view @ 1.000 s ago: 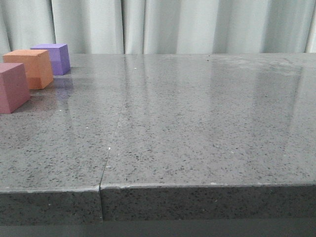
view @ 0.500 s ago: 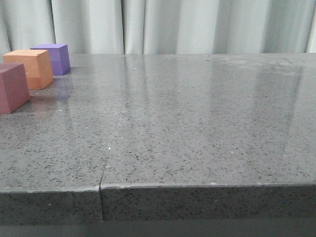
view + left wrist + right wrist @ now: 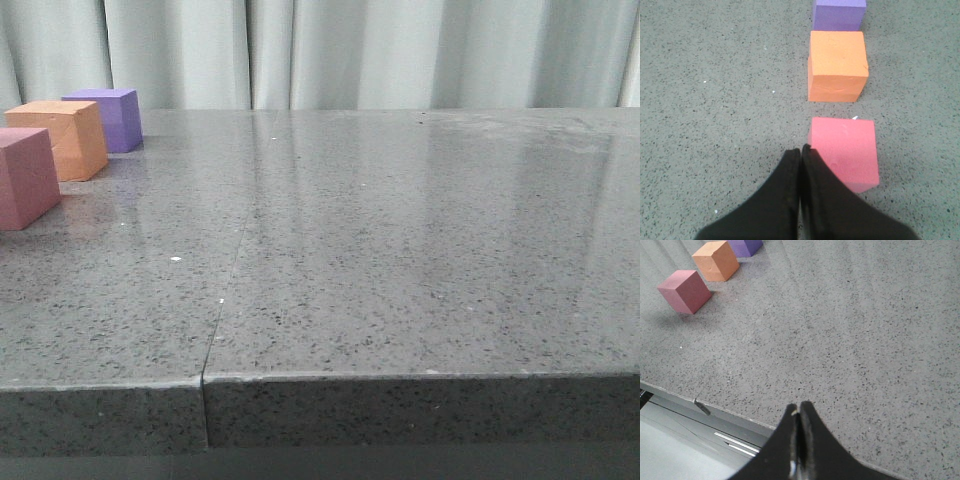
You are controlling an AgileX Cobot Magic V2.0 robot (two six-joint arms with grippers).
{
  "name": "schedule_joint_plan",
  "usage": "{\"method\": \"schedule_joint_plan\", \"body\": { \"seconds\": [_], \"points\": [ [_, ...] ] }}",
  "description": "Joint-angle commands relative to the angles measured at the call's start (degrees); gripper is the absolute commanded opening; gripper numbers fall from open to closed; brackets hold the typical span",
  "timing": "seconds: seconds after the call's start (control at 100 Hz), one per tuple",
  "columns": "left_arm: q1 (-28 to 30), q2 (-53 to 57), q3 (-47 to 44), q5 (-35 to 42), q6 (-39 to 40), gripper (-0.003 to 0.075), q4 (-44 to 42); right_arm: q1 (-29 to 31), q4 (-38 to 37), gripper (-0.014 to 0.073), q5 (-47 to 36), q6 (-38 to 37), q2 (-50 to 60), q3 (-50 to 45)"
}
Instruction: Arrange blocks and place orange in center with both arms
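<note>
At the upper left of the front view, the matte dusty pink foam cube (image 3: 25, 177), the matte orange foam cube (image 3: 60, 138) and the matte purple foam cube (image 3: 107, 118) stand in a row with small gaps, orange in the middle; the arrangement looks done. The left gripper (image 3: 801, 150) hovers over the pink cube's near edge, fingers pressed together, empty. The right gripper (image 3: 799, 407) hangs near the grey speckled stone table (image 3: 400, 250) front edge, likewise closed and empty.

Pink cube (image 3: 25, 178) cropped by the front view's left edge; purple cube (image 3: 838, 14) cropped in left wrist view.

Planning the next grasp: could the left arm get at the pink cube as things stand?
Probably yes. The left gripper hangs just beside the pink cube, nothing lies between them, and the orange cube stands apart behind it. Its fingers are shut, so they must open first.
</note>
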State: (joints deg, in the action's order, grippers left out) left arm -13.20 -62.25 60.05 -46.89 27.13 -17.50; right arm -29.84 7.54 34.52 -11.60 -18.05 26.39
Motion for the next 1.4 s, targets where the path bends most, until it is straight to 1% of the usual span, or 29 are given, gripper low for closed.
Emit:
{"method": "schedule_joint_plan", "body": {
  "seconds": [0.0, 0.14, 0.44, 0.64, 0.75, 0.96, 1.15, 1.27, 1.33, 1.39],
  "points": [
    [0.0, 4.0, -0.6, 4.3, 0.1, -0.0020, -0.6, 0.1, -0.3, -0.0069, -4.0, 0.3, -0.4, 1.4],
    [0.0, 8.7, -3.9, 4.7, 0.1, -0.0020, -0.6, 0.1, -0.3, -0.0069, -4.0, 0.3, -0.4, 1.4],
    [0.0, 19.6, -12.1, 8.7, 0.1, -0.0020, -0.6, 0.1, -0.3, -0.0069, -4.0, 0.3, -0.4, 1.4],
    [0.0, 22.7, -16.5, 7.9, 0.2, -0.0020, -0.5, 0.1, -0.3, -0.0069, -4.0, 0.3, -0.4, 1.4],
    [0.0, 23.4, -18.8, 9.5, 0.5, -0.0020, -0.4, 0.1, -0.3, -0.0069, -4.0, 0.3, -0.4, 1.4],
    [0.0, 25.6, -22.9, 16.0, 0.5, -0.0020, -0.5, 0.1, -0.3, -0.0069, -4.0, 0.3, -0.4, 1.4],
    [0.0, 29.3, -25.9, 20.7, 0.5, -0.0020, -3.3, 0.1, -0.3, -0.0069, -4.0, 0.3, -0.4, 1.4],
    [0.1, 30.4, -28.4, 25.7, 0.5, -0.0020, -4.0, 0.1, -0.3, -0.0069, -4.0, 0.3, -0.4, 1.4],
    [0.3, 30.7, -30.2, 29.0, -1.2, -0.0020, -2.6, 0.1, -0.3, -0.0069, -4.0, 0.3, -0.4, 1.4],
    [1.3, 30.9, -31.7, 32.0, -4.9, -0.0020, 0.3, 0.1, -0.3, -0.0069, -4.0, 0.3, -0.4, 1.4]
  ]
}}
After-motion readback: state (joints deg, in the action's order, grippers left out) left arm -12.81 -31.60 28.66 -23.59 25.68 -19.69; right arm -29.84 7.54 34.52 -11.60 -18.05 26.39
